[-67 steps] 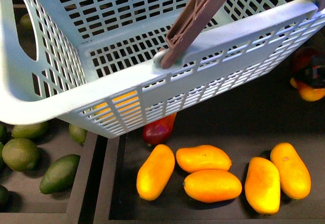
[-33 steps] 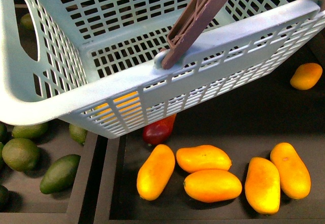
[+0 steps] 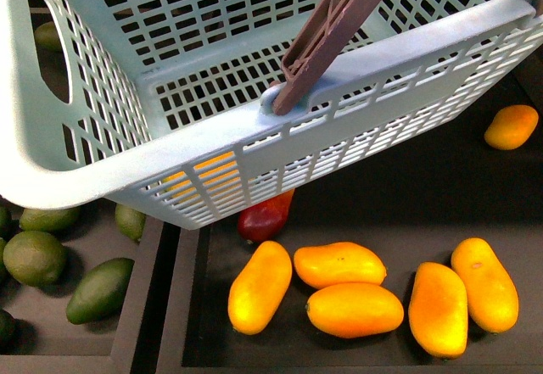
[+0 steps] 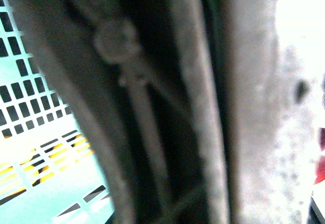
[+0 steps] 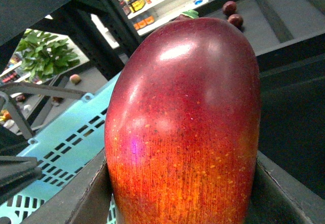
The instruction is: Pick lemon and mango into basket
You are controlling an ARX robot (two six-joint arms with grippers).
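Observation:
The basket (image 3: 365, 86), light teal with lattice walls, hangs tilted over the fruit trays and fills the upper front view. Its brown handle (image 3: 335, 30) slants up out of frame. The left wrist view is blurred; the handle (image 4: 147, 132) fills it close up, with teal lattice (image 4: 30, 107) beside, and my left gripper is shut on the basket. My right gripper (image 5: 183, 183) is shut on the mango (image 5: 183, 117), dark red shading to orange, beside the basket's rim (image 5: 66, 142). A yellow patch (image 3: 208, 175) shows through the lattice; I cannot tell if it is the lemon.
Several orange-yellow fruits (image 3: 352, 306) lie in a dark tray, one more (image 3: 511, 126) at the far right. A dark red fruit (image 3: 265, 214) sits half under the basket. Green avocados (image 3: 34, 255) fill the left tray. A dark divider (image 3: 140, 306) separates the trays.
The right gripper with the red mango has left the front view's right edge, leaving one orange fruit lying there. The basket has shifted slightly.

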